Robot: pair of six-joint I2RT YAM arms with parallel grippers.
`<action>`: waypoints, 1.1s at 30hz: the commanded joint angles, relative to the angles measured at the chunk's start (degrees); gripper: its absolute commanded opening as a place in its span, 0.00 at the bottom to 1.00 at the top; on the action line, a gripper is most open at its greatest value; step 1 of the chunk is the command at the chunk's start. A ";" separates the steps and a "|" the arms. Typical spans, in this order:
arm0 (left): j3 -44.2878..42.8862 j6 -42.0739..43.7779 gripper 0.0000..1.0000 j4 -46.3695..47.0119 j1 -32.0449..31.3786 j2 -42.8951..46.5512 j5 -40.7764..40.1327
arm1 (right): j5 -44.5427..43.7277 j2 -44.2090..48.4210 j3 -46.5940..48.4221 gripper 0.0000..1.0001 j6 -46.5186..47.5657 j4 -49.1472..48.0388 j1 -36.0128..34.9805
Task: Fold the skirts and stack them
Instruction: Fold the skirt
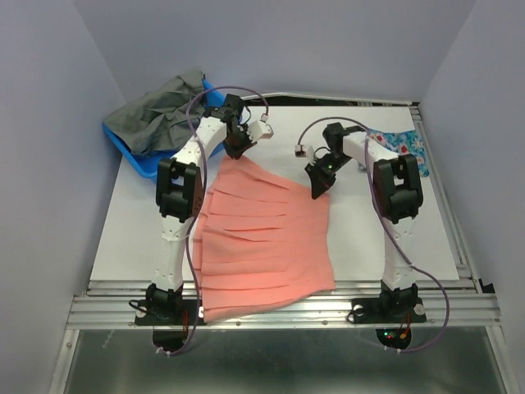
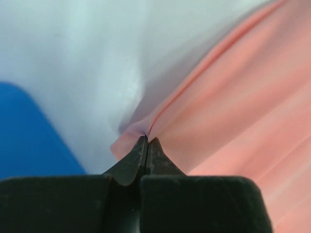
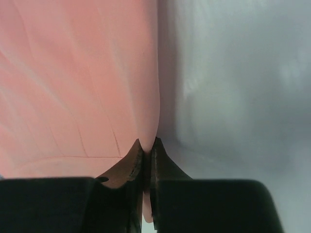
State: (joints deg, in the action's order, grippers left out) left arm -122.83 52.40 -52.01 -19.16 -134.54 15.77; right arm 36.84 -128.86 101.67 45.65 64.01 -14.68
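Note:
The salmon-pink pleated skirt [image 1: 262, 242] lies spread on the white table, its near hem hanging over the front edge. My left gripper [image 1: 234, 150] is shut on its far left corner; the left wrist view shows the jaws closed on a pinch of pink cloth [image 2: 204, 107]. My right gripper [image 1: 317, 187] is shut on its far right edge, the pink cloth [image 3: 87, 87] caught between the jaws. The blue flowered skirt [image 1: 402, 148] lies at the far right, behind the right arm.
A blue plastic basket [image 1: 131, 152] with grey cloth [image 1: 164, 111] heaped on it stands at the far left, just beside the left gripper; its blue shows in the left wrist view [image 2: 29, 131]. Metal rails [image 1: 279, 308] run along the table's front edge.

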 commanded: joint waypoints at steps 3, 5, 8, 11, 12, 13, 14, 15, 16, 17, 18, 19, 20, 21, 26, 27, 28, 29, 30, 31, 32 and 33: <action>-6.02 -10.12 0.00 14.37 0.44 2.88 -5.22 | -10.81 3.53 6.77 0.00 -10.76 -14.34 3.86; -6.55 -12.05 0.00 19.47 0.88 3.58 -7.50 | -12.66 2.74 11.08 0.01 -11.63 -15.93 5.62; -9.18 -14.17 0.00 22.64 1.40 4.37 -9.35 | -14.34 2.91 14.08 0.01 -11.46 -17.34 6.50; -10.24 -14.70 0.00 23.88 1.49 6.30 -10.41 | -13.56 6.05 13.74 0.00 -9.44 -18.91 6.50; -9.20 -14.70 0.00 23.88 1.58 8.48 -9.36 | -12.68 7.29 11.12 0.01 -8.57 -19.79 6.50; -8.14 -14.70 0.00 23.88 1.58 9.64 -8.92 | -12.06 8.87 9.27 0.01 -7.51 -21.54 6.50; -6.91 -14.70 0.00 23.62 1.58 11.21 -8.39 | -11.45 11.93 7.25 0.01 -6.72 -22.25 6.50; -3.60 -14.70 0.00 22.75 1.58 14.54 -6.12 | -10.74 13.70 2.44 0.01 -4.62 -23.13 6.50; -1.21 -14.78 0.00 22.31 1.49 16.40 -5.41 | -10.65 15.37 -0.04 0.01 -3.39 -24.71 6.50; 1.16 -14.87 0.00 22.04 1.06 18.50 -4.70 | -10.74 17.13 -2.59 0.01 -2.07 -25.33 6.50; 6.75 -14.61 0.00 20.99 0.79 22.61 -2.87 | -11.17 20.11 -7.57 0.00 1.25 -25.95 6.50; 9.68 -14.44 0.00 20.46 0.35 24.66 -2.41 | -11.44 21.70 -7.62 0.01 2.94 -26.21 6.50; 12.67 -14.26 0.00 19.32 -0.17 29.03 -1.54 | -11.87 23.20 -12.41 0.01 4.70 -26.82 6.50; 19.22 -14.08 0.00 19.05 -1.48 31.51 0.38 | -12.66 26.52 -15.07 0.00 7.93 -27.53 6.50; 37.02 -15.48 0.00 17.56 -8.51 47.31 2.77 | -12.94 37.61 -31.49 0.00 17.70 -31.75 7.03; 41.39 -16.10 0.00 17.21 -9.83 49.44 3.38 | -12.24 39.37 -33.18 0.01 20.85 -31.84 7.03; 43.61 -16.28 0.00 16.77 -12.98 51.29 3.91 | -12.06 42.69 -34.94 0.01 22.28 -31.84 7.55; 45.46 -16.37 0.00 15.63 -14.49 53.05 4.27 | -11.88 44.29 -36.61 0.00 23.42 -31.75 7.56; 47.22 -16.63 0.00 15.19 -15.98 55.85 4.70 | -11.53 45.79 -39.85 0.01 24.22 -31.75 7.56; 50.46 -17.07 0.00 14.66 -18.78 56.92 5.23 | -10.83 48.24 -41.36 0.01 25.88 -31.49 7.56; 51.80 -17.16 0.00 14.05 -20.03 57.72 5.67 | -10.48 49.57 -43.03 0.00 27.20 -31.40 7.56; 54.07 -17.33 0.00 12.82 -21.26 58.94 7.42 | -9.60 50.71 -46.70 0.01 30.00 -31.31 7.56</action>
State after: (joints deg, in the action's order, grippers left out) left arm -73.28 36.45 -35.73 -37.39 -79.40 20.36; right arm 26.72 -83.99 61.93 65.39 34.13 -7.99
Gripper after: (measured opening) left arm 0.025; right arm 0.075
